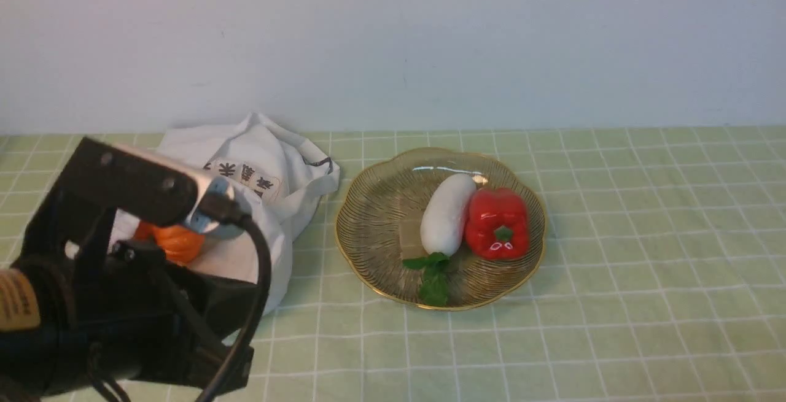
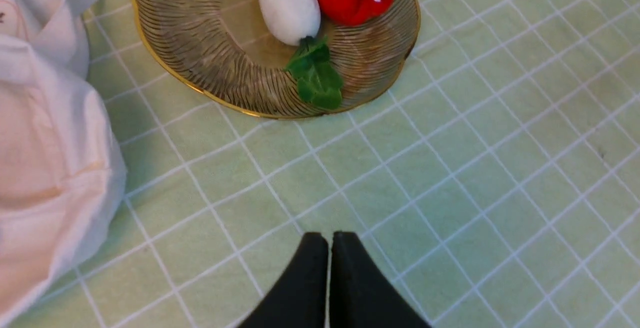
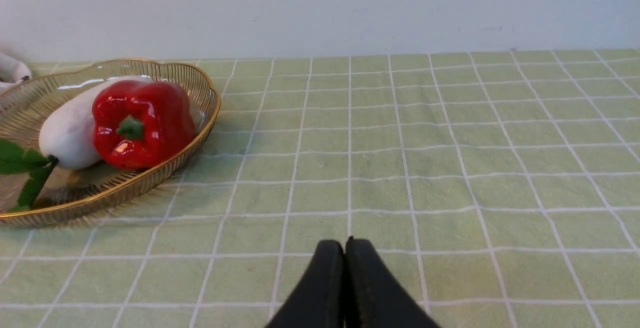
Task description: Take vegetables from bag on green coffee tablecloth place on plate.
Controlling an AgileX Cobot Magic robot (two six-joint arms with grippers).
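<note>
Now: radish (image 1: 447,213) and red pepper (image 1: 497,223) lie touching on plate (image 1: 374,218); pumpkin (image 1: 178,243) shows at bag (image 1: 258,162) mouth. Both clenched, empty: left hand (image 2: 329,240), right hand (image 3: 345,244). Next (judgement): left hand should spread wide, straddle pumpkin, avoid snagging bag fabric.

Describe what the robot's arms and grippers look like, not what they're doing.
The left arm is matte black, carrying a black-and-silver camera bar with a thick black cable and a tan label. The left gripper and right gripper each have two black, tapering, round-tipped fingers.
</note>
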